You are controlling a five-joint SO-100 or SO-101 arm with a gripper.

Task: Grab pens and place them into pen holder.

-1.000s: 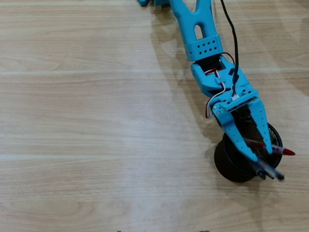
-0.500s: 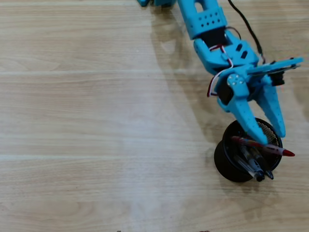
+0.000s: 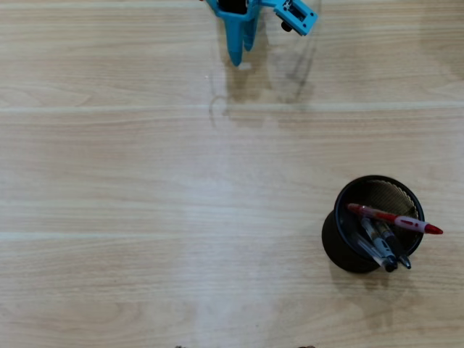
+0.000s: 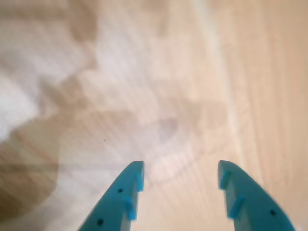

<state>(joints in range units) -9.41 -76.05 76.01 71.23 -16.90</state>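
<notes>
The pens (image 3: 384,232) all stand inside the pen holder (image 3: 346,246) at the right of the wooden tabletop (image 3: 145,217) in the overhead view, the red one leaning across its rim. The blue hand (image 4: 180,173), well apart at the far edge, is spread with nothing between its fingers.

Two blue fingers (image 4: 127,192) spread apart above blurred wooden table (image 4: 144,72).

A light wooden counter (image 3: 145,217) with long plank seams is seen. The black mesh pen holder (image 3: 341,243) is stood directly on it, well apart from the tool (image 3: 243,54), lower right in the overhead view.
</notes>
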